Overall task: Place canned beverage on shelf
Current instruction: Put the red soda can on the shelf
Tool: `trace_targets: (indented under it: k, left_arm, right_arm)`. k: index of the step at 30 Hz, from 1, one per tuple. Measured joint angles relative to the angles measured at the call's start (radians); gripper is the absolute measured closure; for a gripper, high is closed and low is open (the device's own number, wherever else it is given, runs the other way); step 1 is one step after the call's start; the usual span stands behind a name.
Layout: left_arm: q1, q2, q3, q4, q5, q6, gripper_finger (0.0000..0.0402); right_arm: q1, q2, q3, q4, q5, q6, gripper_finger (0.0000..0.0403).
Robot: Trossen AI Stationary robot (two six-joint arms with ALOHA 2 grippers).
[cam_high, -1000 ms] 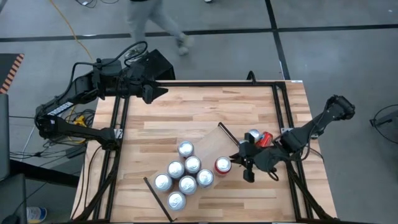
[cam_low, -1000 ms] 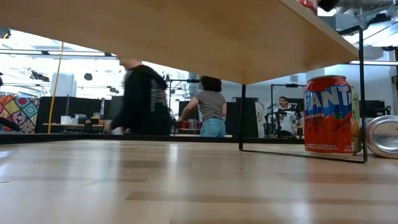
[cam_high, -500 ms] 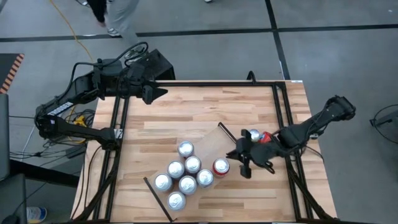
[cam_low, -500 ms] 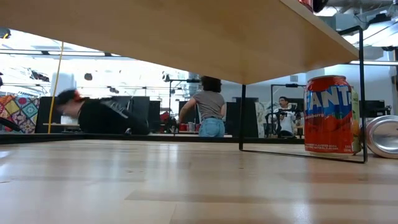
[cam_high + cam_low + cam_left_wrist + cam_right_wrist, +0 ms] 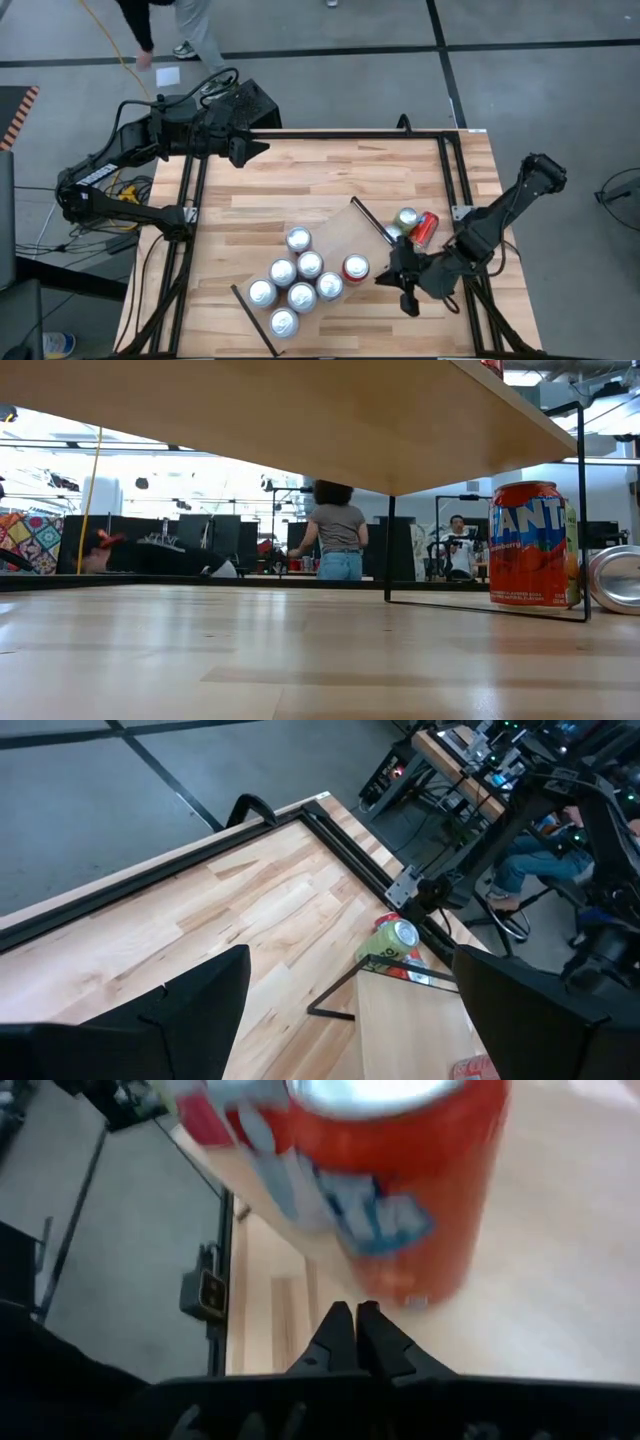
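Shelf (image 5: 335, 248) sits low and centre in the high view, with seven silver-topped cans (image 5: 291, 280) and a red Fanta can (image 5: 356, 267) at its right edge. Right pincer (image 5: 396, 283) hangs just right of that red can, fingers pressed together, gripping nothing. Three more cans, one green (image 5: 406, 219) and two red (image 5: 424, 228), wait on the tabletop (image 5: 300, 180) further right. Left pincer (image 5: 250, 146) idles released at the upper left corner.

the orange can (image 5: 531, 544) standing on the tabletop in the low view reads "fanta" in white letters.
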Motion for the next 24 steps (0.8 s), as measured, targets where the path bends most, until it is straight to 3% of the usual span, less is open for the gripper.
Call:
trace_targets:
  k: [7,24]
  left_arm:
    - [0.0,0.0,0.0,-0.004,0.0,-0.001,0.0069]
    - [0.0,0.0,0.0,-0.02,-0.006,-0.02,0.0069]
  right_arm:
    - [-0.023,-0.002,0.001,0.094,-0.008,-0.082,0.0403]
    - [-0.08,0.062,0.0,0.15,-0.152,-0.133,0.0403]
